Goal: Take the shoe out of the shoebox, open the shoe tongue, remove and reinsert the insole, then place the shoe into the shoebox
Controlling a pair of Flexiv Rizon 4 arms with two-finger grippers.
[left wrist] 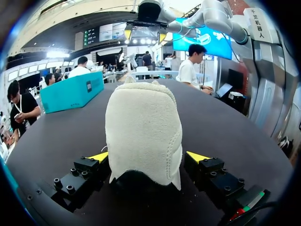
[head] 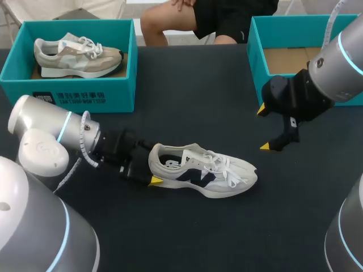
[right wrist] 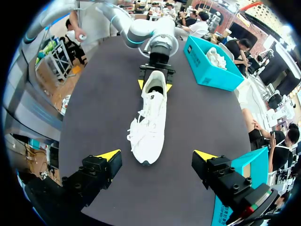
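Left pincer (left wrist: pixel 148 156) astride shoe (left wrist: pixel 143 117) heel

Soft, even light falls from overhead on a dark matte table (head: pixel 187 113).
The white shoe (head: pixel 204 170) throws only a thin, soft shadow along its near side, and in the right wrist view its toe is bright almost to glare. Broad highlights lie on the glossy white shell of the left arm (head: pixel 39 136). In the left wrist view the shoe's heel is evenly lit, with deep shade under its near edge.
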